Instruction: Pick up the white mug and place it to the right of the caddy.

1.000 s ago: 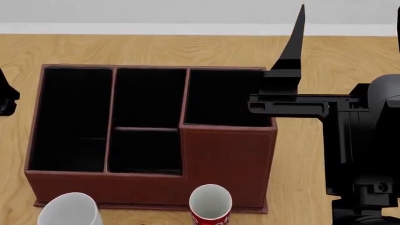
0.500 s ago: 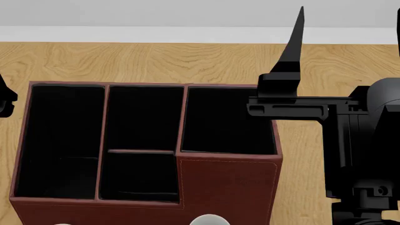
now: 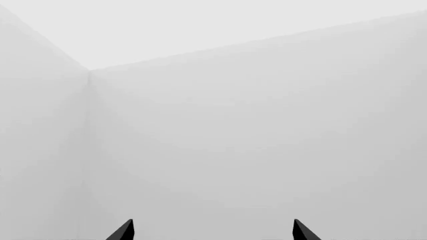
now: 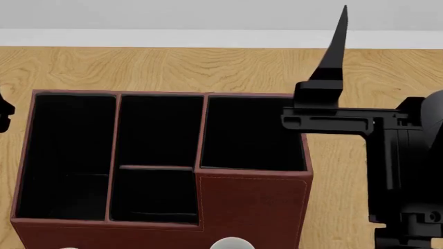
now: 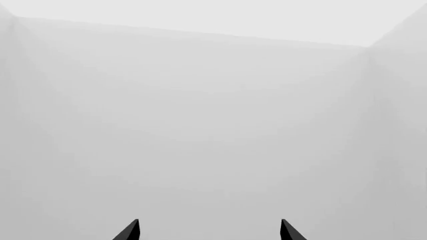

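Note:
The caddy, a reddish-brown box with black-lined compartments, fills the left and middle of the head view. The white mug is almost all out of view, below that view's lower edge. My right gripper is open, its two tips far apart against a bare pale wall. In the head view one of its fingers points upward just past the caddy's far right corner, above the wooden surface. My left gripper is open too and faces an empty room corner. Only a black sliver of the left arm shows at the head view's left edge.
A curved white rim of a mug peeks up at the bottom edge, in front of the caddy's tall section. The wooden surface runs back to a pale wall. The right arm's black body stands over the wood to the right of the caddy.
The head view has tilted up, so the caddy sits lower and both mugs slid mostly off the bottom. My right arm has shifted slightly right, and the left arm slightly further left.

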You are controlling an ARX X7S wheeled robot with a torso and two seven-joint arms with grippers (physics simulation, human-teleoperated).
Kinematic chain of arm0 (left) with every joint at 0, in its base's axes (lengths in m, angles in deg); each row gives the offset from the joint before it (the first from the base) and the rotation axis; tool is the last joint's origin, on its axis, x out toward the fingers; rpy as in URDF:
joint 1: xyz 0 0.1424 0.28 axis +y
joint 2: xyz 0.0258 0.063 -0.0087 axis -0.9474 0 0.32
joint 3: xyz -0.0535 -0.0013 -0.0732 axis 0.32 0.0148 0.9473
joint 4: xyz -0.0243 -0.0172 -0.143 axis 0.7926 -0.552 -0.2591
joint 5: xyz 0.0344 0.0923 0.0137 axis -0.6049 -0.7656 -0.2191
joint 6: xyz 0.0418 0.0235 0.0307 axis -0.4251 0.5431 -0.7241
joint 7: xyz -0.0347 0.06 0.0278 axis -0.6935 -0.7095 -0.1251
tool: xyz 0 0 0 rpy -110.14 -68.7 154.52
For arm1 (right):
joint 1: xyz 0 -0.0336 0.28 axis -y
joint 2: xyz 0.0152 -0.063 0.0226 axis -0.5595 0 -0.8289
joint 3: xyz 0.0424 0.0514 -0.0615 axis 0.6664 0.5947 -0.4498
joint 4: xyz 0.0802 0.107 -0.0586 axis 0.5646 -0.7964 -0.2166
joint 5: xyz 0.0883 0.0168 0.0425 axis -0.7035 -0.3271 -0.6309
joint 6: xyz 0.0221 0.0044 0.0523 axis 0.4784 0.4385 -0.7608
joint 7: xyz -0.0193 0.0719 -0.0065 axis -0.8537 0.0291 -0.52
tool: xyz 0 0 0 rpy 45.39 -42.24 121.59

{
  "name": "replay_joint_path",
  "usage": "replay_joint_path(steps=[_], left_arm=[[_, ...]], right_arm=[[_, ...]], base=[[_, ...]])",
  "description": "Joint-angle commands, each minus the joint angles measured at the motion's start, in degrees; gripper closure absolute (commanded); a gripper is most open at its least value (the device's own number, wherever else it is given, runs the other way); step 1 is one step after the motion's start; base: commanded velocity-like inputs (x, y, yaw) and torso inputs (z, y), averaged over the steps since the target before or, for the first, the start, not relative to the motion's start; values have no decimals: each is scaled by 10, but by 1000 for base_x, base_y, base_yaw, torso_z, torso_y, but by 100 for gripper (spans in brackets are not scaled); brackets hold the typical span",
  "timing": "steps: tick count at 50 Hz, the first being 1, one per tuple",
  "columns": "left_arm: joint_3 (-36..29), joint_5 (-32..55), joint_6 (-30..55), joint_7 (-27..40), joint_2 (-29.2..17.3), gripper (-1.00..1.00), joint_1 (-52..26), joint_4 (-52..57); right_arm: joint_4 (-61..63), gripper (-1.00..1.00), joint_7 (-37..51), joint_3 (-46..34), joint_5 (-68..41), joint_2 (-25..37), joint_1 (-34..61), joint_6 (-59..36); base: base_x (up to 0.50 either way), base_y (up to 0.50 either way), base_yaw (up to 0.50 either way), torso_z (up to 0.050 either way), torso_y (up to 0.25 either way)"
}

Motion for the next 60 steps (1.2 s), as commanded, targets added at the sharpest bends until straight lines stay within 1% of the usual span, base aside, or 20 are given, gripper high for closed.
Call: replay_joint_path(steps=[1, 29, 60], left_arm=[[1, 2, 3, 3, -5, -100, 6, 7], [4, 8, 6, 9, -12, -100, 11, 17], [-7, 11, 22, 20, -19, -100, 2, 27]], right_arm=[[6, -100, 4, 7, -5, 3, -2, -3], [22, -100, 14, 12, -19, 11, 2, -18], [32, -100, 19, 25, -37, 17, -8, -20]], base=[[0, 0, 0, 0, 0], [0, 0, 0, 0, -83], [0, 0, 0, 0, -93]])
